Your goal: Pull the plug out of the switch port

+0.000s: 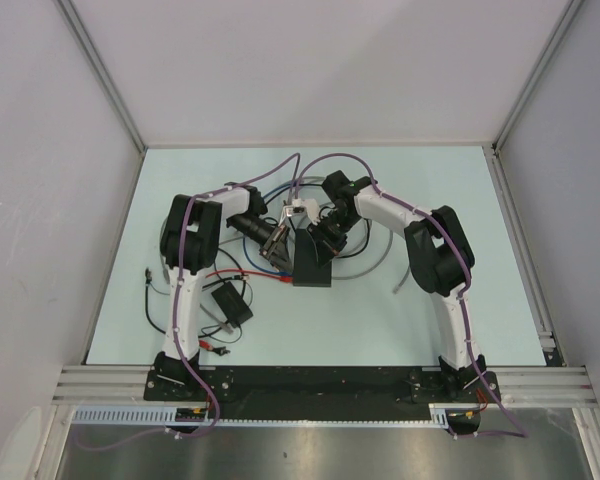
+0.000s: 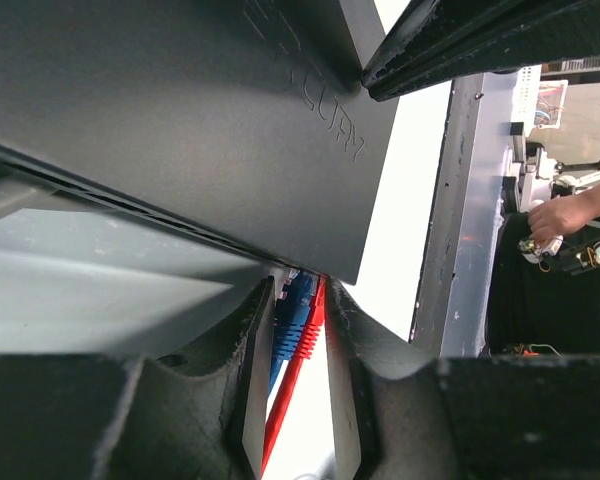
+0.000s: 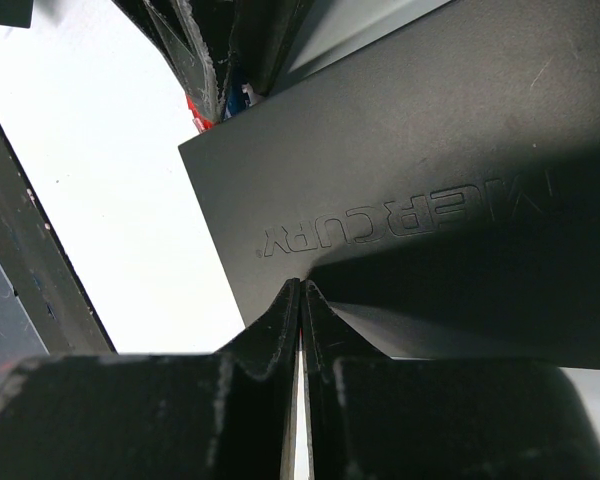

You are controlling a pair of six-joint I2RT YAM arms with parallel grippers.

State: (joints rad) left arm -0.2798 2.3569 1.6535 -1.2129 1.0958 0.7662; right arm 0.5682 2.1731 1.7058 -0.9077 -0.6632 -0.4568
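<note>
Dark grey plastic fills both wrist views: it is the flat box (image 1: 312,265) that carries the socket row. It sits near the middle of the pale table (image 1: 430,320), between the two arms. Raised lettering (image 3: 400,215) runs across its broad face.

Two plugs (image 2: 298,315), one blue and one red, sit side by side and run in under the box's narrow edge. The sockets that hold them are hidden by that edge, so how deep the plugs sit cannot be told. A red cable (image 2: 285,400) trails back from them towards the left wrist camera.

The left gripper (image 2: 300,295) has a finger on each outer side of the pair, the blue plug against one finger and the red against the other, and it is still closing on both. Seen from above, it comes at the box from the left.

The right gripper (image 3: 300,292) has its fingers pressed together with only a hairline between them and nothing in it. Its tips are at the edge of the box's lettered face.

A smaller black box (image 1: 230,302) with thin wires lies apart on the table, near the left arm.
</note>
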